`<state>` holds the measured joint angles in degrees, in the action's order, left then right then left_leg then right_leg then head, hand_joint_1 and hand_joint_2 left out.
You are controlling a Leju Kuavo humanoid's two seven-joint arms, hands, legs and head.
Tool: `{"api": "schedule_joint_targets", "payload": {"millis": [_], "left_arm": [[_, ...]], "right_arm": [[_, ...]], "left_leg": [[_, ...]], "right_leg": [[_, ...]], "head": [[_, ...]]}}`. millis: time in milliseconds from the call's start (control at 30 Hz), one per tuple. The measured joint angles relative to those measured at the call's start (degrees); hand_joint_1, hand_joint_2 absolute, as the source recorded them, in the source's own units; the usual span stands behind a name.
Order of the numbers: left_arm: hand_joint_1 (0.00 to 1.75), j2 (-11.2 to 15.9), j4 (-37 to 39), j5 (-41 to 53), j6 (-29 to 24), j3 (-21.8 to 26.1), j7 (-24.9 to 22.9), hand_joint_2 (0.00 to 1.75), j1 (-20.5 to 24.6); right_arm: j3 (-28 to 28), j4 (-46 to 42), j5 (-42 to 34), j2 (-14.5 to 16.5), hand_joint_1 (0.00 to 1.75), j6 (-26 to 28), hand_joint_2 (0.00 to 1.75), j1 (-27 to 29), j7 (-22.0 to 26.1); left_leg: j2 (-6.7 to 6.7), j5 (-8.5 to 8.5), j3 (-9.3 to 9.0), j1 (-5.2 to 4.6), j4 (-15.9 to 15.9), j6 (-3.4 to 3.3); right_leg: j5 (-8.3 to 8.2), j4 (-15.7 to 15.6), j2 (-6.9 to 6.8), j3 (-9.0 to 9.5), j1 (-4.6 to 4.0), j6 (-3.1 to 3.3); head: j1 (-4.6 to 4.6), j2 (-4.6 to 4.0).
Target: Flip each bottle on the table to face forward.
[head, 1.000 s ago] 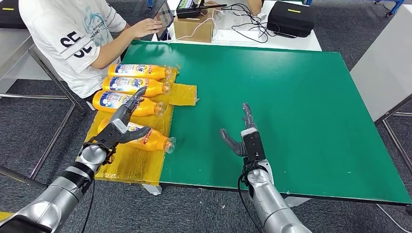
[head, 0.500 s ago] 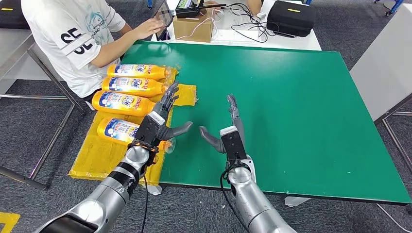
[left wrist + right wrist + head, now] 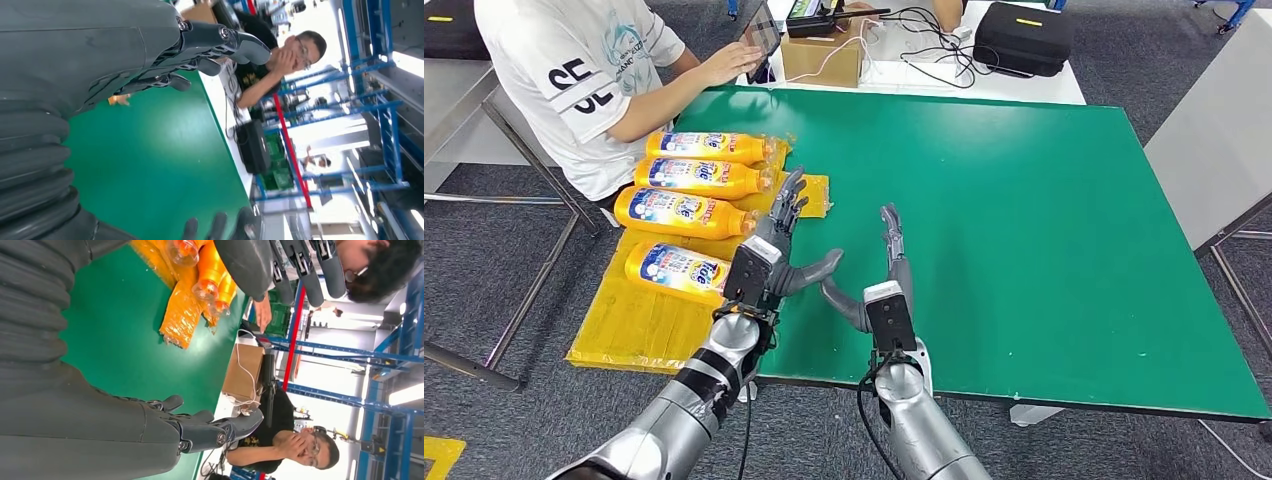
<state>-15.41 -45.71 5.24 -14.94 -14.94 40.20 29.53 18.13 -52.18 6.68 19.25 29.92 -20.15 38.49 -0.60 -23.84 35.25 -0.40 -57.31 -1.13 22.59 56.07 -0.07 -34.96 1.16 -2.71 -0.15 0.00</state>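
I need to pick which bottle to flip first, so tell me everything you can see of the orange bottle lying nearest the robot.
The nearest orange plastic bottle lies on its side on the crinkled yellow plastic sheet at the green table's left edge, apart from the three other bottles lined up beyond it. A blue, white and red label faces up. Its cap end points toward the table's middle, hidden behind the left hand, which hovers open, holding nothing.

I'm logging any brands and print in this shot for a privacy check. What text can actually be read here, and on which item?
"SE": large dark letters on the sleeve of the person's white T-shirt, cut off by folds.
Bottle labels: the four orange bottles carry blue and white labels with the brand word "Tide".
Black case: a small yellow tag, no legible text.
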Motion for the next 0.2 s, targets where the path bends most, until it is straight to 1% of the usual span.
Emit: {"api": "schedule_joint_targets", "payload": {"millis": [100, 200], "left_arm": [[0.00, -1.2, -0.9, -1.1, -3.8, 0.0, 0.0, 1.75, -2.1], [0.00, -2.4, -1.6, -3.5, -5.4, 0.0, 0.0, 1.75, -4.8]], "right_arm": [[0.7, -2.2, -0.5, 0.1, 0.00, 2.9, 1.75, 2.2, -0.5], [1.5, -4.6, -1.5, -0.1, 0.00, 5.2, 1.75, 4.4, -0.6]], "left_leg": [[-0.01, -0.02, 0.02, 0.00, 0.0, 0.00], [-0.01, -0.06, 0.07, 0.00, 0.0, 0.01]], "right_leg": [[0.01, 0.0, 0.00, -0.02, 0.00, -0.01], [0.04, 0.0, 0.00, -0.05, 0.00, -0.01]], "head": [[0.00, 0.01], [0.02, 0.00]]}}
